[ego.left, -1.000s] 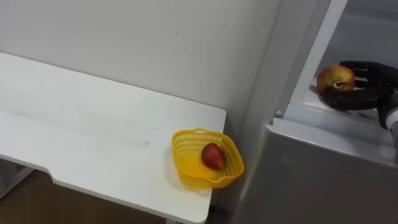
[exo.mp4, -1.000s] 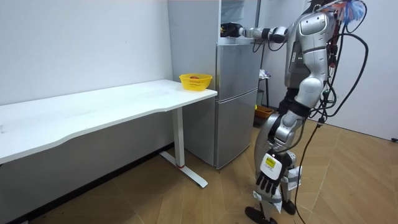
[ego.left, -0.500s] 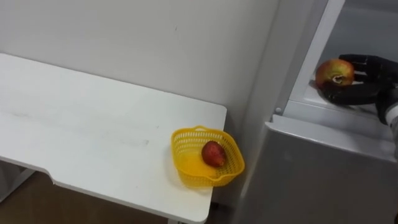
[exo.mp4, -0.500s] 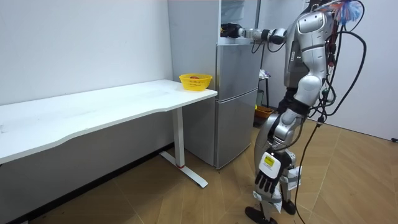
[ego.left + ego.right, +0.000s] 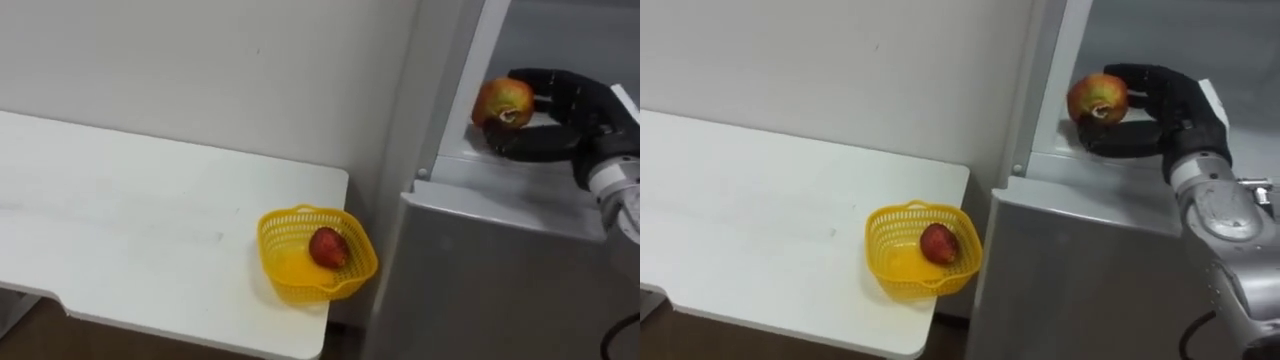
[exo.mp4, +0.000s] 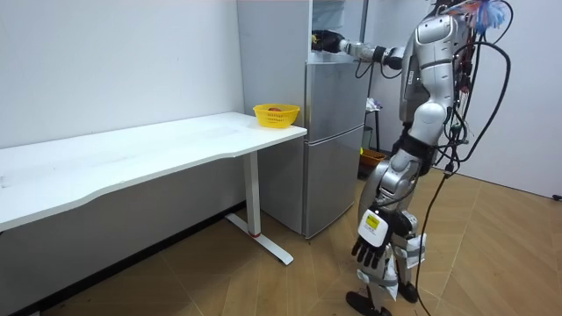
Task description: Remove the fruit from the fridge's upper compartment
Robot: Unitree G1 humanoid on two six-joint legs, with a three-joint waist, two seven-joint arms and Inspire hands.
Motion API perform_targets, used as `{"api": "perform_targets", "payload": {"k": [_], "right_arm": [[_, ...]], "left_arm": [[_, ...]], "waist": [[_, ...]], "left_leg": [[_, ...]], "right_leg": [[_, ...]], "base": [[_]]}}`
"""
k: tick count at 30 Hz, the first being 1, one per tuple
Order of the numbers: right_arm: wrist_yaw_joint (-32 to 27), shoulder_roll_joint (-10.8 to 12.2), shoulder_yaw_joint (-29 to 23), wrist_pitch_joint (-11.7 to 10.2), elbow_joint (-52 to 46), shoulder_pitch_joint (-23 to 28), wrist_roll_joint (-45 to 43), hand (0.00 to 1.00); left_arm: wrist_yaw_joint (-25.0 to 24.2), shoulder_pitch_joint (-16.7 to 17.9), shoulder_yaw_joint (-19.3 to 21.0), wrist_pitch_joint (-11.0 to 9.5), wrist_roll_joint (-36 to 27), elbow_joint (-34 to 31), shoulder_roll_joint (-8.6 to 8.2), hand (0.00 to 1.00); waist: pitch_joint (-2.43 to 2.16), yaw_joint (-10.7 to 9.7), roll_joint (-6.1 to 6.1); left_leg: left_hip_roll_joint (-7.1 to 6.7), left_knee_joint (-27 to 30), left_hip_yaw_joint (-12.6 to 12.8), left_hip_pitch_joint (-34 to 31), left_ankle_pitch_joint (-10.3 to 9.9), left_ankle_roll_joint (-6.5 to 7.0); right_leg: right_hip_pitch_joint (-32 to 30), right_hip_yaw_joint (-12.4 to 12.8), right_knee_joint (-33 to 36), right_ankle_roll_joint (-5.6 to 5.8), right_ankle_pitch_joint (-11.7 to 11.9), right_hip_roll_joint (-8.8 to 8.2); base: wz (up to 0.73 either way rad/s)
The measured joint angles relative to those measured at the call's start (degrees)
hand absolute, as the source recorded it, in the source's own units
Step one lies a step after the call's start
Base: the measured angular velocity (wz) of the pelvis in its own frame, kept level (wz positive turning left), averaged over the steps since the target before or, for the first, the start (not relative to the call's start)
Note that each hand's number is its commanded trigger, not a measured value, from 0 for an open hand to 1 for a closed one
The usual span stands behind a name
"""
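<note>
Apple (image 5: 503,102) within right robot hand (image 5: 577,110); inside upper fridge (image 5: 590,40)

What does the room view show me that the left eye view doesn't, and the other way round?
Room view: the robot standing at the fridge, its left hand hanging open beside its leg, and the wooden floor under the table.
Left eye view: the apple held in the curled fingers of the right hand, just above the upper compartment's shelf.
Both: the yellow basket with a red fruit in it, at the table end beside the fridge, and the right arm reaching into the upper compartment.
</note>
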Motion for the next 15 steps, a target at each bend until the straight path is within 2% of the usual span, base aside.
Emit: {"api": "perform_targets", "payload": {"k": [2,7,9,11,15], "right_arm": [[-2.2,0.9,-1.3,-0.1,-4.3,0.9,-1.5,1.00],[-6.3,1.8,-4.7,-0.2,-11.3,4.0,-1.9,1.00],[-7.6,2.3,-5.3,-0.9,-14.7,6.2,-2.3,1.00],[-10.0,4.7,-6.8,-0.9,-20.3,10.5,-5.9,1.00],[-12.8,6.6,-7.3,-1.2,-25.1,14.2,-11.1,1.00]], "left_arm": [[0.4,0.1,0.4,-0.3,0.0,0.2,-0.65,0.00],[0.5,0.1,1.0,-1.2,-0.2,0.5,-0.80,0.00],[1.0,0.2,1.0,-1.2,-1.3,0.9,-1.07,0.00],[1.7,1.0,1.0,-1.3,-2.3,1.1,-1.76,0.00],[2.4,1.1,1.0,-1.6,-4.0,1.3,-2.85,0.00]], "waist": [[-0.32,-0.9,0.84],[-0.39,-1.6,1.43],[-0.31,-2.3,1.70],[-0.36,-2.9,2.28],[-0.32,-4.0,2.93]], "left_leg": [[0.02,-0.2,0.3,0.5,0.0,0.02],[0.33,-1.3,1.7,2.1,0.0,0.01],[0.35,-1.5,2.2,2.5,0.0,0.01],[0.43,-2.1,2.7,3.1,-0.1,0.06],[0.52,-2.2,3.3,3.1,-0.1,0.07]], "right_leg": [[0.3,0.1,0.0,0.00,0.0,-0.05],[1.2,0.8,-0.7,0.00,0.0,0.12],[1.5,1.3,-1.0,-0.06,0.0,0.17],[1.9,1.6,-1.0,-0.06,0.0,0.17],[1.5,2.5,-0.9,-0.06,0.0,0.17]], "base": [[-0.03],[-0.14],[-0.14],[-0.11],[-0.10]]}}
